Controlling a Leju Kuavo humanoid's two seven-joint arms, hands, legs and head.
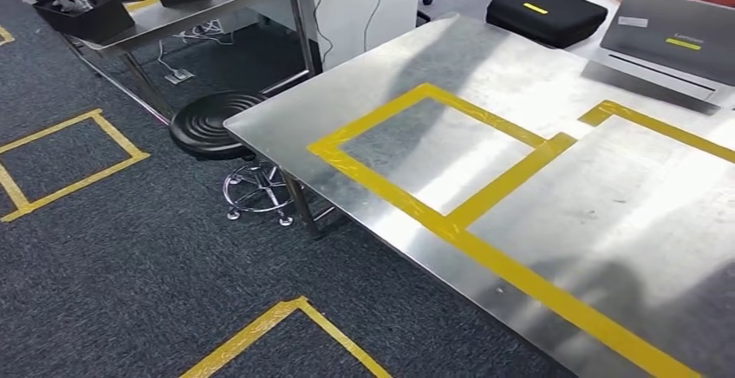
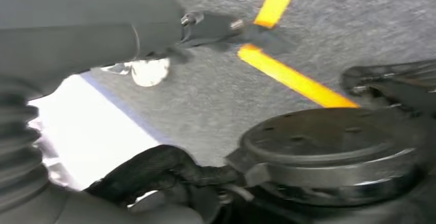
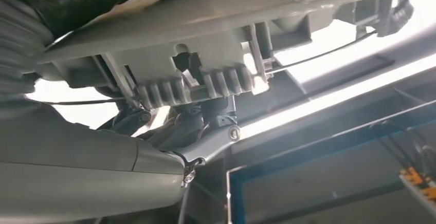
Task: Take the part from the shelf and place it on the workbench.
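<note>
Part (image 3: 200, 54) in right hand (image 3: 77, 157), workbench (image 1: 520, 83) near.

A grey ribbed part (image 3: 205, 75), flat on one face with fins and struts on the other, sits gripped in the right hand (image 3: 154, 147). The steel worktop (image 1: 520, 92) carries yellow tape squares near its front edge.

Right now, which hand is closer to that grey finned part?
Right. The right hand grips the grey finned part itself; the left hand hangs away from it, over carpet with yellow tape.
</note>
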